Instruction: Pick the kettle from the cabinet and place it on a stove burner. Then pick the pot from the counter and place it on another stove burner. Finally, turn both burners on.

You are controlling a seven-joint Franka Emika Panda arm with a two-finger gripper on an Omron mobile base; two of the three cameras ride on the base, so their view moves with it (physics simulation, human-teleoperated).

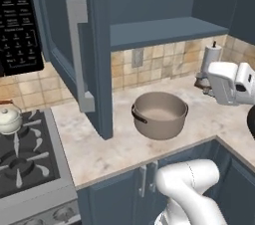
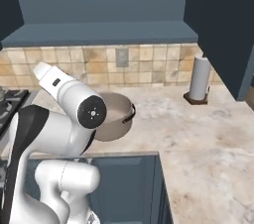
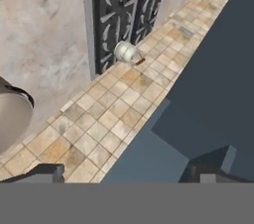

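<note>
- We find the kettle (image 1: 9,119) seated on a rear burner (image 1: 20,124) of the stove (image 1: 30,159), upright, with its lid on.
- We find the pot (image 1: 159,114) standing on the counter (image 1: 99,144), well apart from the stove and just right of the open cabinet door (image 1: 84,45).
- In the hand view, the gripper (image 3: 124,173) has its jaws spread wide and carries nothing; it is raised above the counter, facing the tiled backsplash (image 3: 104,119).
- A paper towel roll (image 2: 200,78) stands near the counter's corner.
</note>
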